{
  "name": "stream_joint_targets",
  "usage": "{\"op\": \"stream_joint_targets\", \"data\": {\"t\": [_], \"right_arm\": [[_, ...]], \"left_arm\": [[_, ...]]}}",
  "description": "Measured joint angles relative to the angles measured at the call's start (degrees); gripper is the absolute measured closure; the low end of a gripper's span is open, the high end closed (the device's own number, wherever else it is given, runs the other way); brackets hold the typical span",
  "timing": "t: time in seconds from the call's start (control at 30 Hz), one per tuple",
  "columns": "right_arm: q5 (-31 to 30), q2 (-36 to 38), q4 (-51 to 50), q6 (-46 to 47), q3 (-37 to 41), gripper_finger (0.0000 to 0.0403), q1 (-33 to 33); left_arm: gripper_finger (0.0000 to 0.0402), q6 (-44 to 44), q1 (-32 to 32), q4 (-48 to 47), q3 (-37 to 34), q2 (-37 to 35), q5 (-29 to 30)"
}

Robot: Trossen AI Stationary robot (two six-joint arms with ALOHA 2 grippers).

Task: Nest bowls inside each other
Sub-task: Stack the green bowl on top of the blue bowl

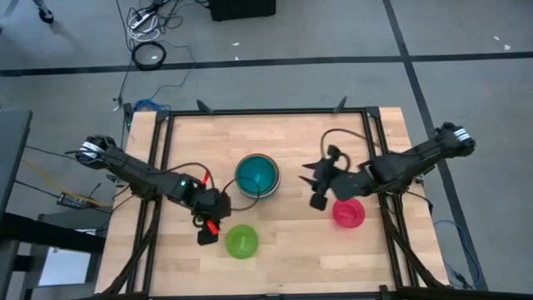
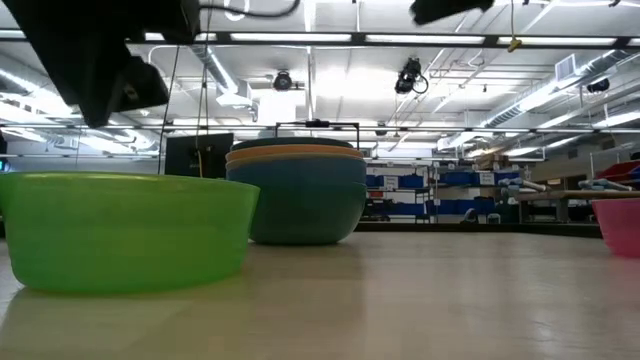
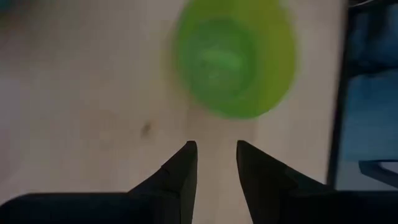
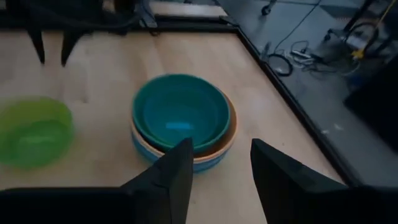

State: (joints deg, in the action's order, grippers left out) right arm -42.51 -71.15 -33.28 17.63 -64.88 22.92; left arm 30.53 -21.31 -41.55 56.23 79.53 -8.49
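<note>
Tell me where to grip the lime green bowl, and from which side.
Grip the rim of the lime green bowl, coming from above with one finger inside the wall and one outside. It sits upright, mouth up, apart from the stack. The left gripper, open beside it, is probably best placed.

A wooden table (image 1: 283,258) is carrying a nested bowl stack (image 1: 257,176), a lime bowl (image 1: 241,242) and a pink bowl (image 1: 349,212).
</note>
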Motion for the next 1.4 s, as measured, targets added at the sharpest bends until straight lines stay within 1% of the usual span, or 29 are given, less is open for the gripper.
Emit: {"op": "stream_joint_targets", "data": {"t": [0.07, 0.13, 0.27, 0.4, 0.57, 0.73, 0.83, 0.97, 1.07, 1.4], "right_arm": [[-0.2, 2.3, -2.4, 3.3, 0.0, 0.0255, 1.1], [-0.2, 3.6, -3.0, 5.4, 0.0, 0.0257, 1.9], [-0.2, 4.0, -3.5, 6.1, 0.0, 0.0258, 2.5], [0.3, 3.0, -4.9, 5.9, 0.0, 0.0259, 2.5], [0.5, 2.1, -6.9, 4.7, 0.0, 0.0259, 2.2], [0.8, 1.3, -9.1, 2.6, 0.0, 0.0259, 2.2], [2.4, 1.1, -9.6, 0.3, 0.0, 0.0259, 2.2], [5.3, 1.0, -10.8, -1.7, 0.0, 0.0259, 2.3], [6.7, 1.0, -11.2, -2.4, 0.0, 0.0259, 2.8], [6.7, 1.0, -11.1, -2.4, 0.0, 0.0259, 5.6]], "left_arm": [[0.0281, -0.1, -1.0, 2.0, -0.4, 0.0, 0.8], [0.0281, -0.1, -1.4, 3.1, -0.4, 0.1, 3.3], [0.0281, 3.0, -0.9, 6.5, -0.3, 1.9, 8.1], [0.0281, 11.3, -0.5, 9.0, -0.4, 5.1, 9.4], [0.0281, 20.5, -0.8, 14.8, -0.4, 7.5, 10.2], [0.0281, 31.5, -1.4, 14.1, -0.4, 9.6, 15.9], [0.0281, 36.2, -1.8, 15.9, -0.4, 11.4, 17.7], [0.0281, 39.7, -2.4, 18.9, -0.3, 14.0, 17.3], [0.0281, 40.6, -2.8, 19.7, -0.2, 14.8, 16.3], [0.0285, 40.7, -3.6, 19.0, 0.3, 19.1, 12.1]]}}
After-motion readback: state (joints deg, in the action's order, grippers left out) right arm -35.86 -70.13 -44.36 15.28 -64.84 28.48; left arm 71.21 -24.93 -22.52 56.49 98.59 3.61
